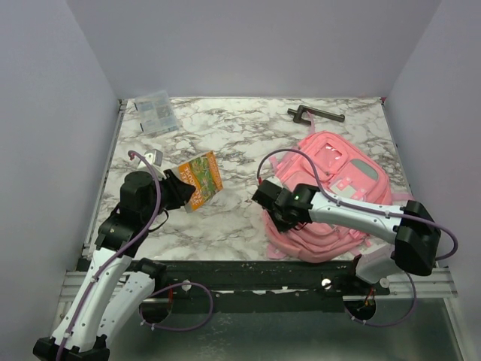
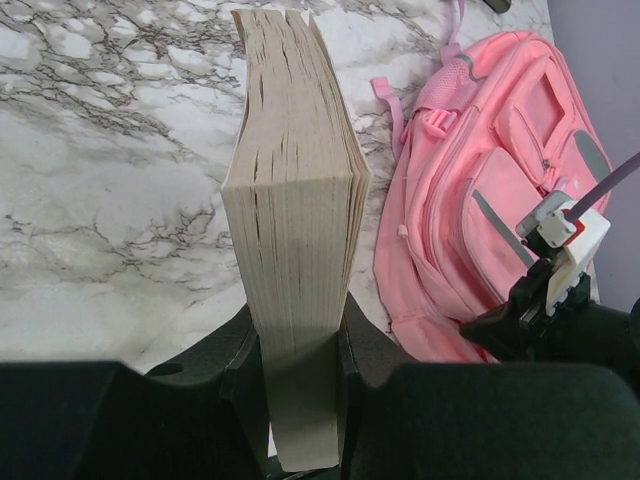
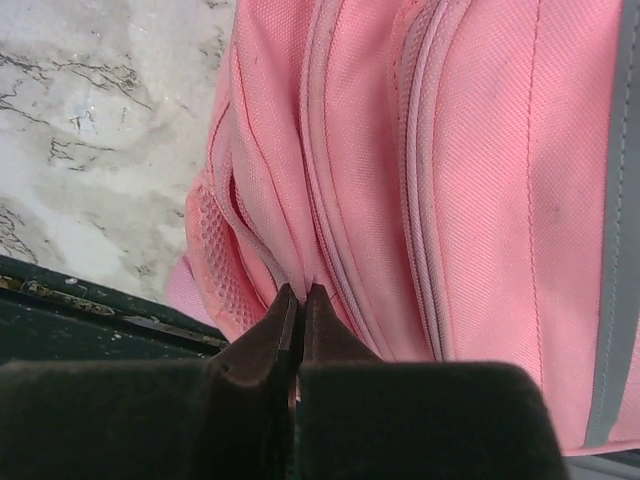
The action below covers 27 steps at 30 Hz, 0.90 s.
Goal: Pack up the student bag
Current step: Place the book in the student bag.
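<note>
Far back-left, well beyond the left jaws: clear plastic case [image 1: 156,113] with small contents, flat on the marble bench [image 1: 240,143]. Nearer, just behind the left jaws: grey-white housing of the left wrist camera.

Grasped in the left jaws: thick paperback book [image 1: 201,180], orange-and-green cover up in the top view. Gripped across its thickness, one side against each cover. Yellowed page edges [image 2: 295,200] toward the left wrist camera, jutting well past the tips. Lifted off the bench.

Between the two sets of jaws: a stretch of marble.

Right jaws clenched fully, tip against tip, nosed into a seam fold on pink fabric. Fabric nipped between the tips or only touched: cannot tell.

Right at those tips and spreading beyond and to the right of them: the student bag [image 1: 338,180], pink backpack lying flat on the bench, front pockets up, near the bench's right edge. Grey trim strip [image 3: 625,250] at far right of the right wrist view. Well apart from the left jaws and the book.

Far back, well beyond the right jaws and clear of the bag: dark L-shaped handle [image 1: 316,114] on the bench.
</note>
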Motion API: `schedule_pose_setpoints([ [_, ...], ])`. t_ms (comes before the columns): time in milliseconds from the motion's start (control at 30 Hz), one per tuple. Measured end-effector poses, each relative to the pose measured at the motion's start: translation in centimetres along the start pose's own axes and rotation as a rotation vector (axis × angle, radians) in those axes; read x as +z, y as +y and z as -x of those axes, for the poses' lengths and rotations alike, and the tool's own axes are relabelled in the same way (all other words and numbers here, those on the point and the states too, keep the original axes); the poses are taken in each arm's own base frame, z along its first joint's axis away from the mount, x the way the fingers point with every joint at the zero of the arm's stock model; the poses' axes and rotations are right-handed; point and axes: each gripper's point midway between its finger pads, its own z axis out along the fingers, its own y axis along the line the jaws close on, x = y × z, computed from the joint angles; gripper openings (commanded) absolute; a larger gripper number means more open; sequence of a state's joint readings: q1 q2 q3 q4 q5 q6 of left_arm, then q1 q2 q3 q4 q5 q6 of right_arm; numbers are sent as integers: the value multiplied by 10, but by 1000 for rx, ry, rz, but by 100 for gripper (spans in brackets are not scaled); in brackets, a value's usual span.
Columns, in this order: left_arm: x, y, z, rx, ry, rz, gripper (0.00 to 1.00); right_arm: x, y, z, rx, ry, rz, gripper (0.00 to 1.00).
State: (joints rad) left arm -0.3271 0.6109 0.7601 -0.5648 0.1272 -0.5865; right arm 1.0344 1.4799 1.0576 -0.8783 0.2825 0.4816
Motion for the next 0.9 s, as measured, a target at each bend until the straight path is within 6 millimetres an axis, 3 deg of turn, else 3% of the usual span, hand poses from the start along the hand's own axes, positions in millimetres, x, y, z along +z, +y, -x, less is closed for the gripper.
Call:
schedule_pose_setpoints([
  [100,0,0,0,3,2,-2,0,-6,-3,7,4,-25,-10,1],
  [233,2,-2,-3,1,23,-15,0,-27,-5,33,36,-129,-7,0],
  [467,-2,-22,-10,-62,71,-110,0,-105,-21,101,177,-435,33,1],
  [600,-7,-41,-10,-108,90,-196,0,-137,-31,124,250,-560,79,1],
  [767,-5,-74,-9,-223,146,-364,0,-152,-31,139,292,-634,116,0],
  [900,13,-84,-26,-377,236,-451,0,-155,-30,147,318,-657,137,1],
])
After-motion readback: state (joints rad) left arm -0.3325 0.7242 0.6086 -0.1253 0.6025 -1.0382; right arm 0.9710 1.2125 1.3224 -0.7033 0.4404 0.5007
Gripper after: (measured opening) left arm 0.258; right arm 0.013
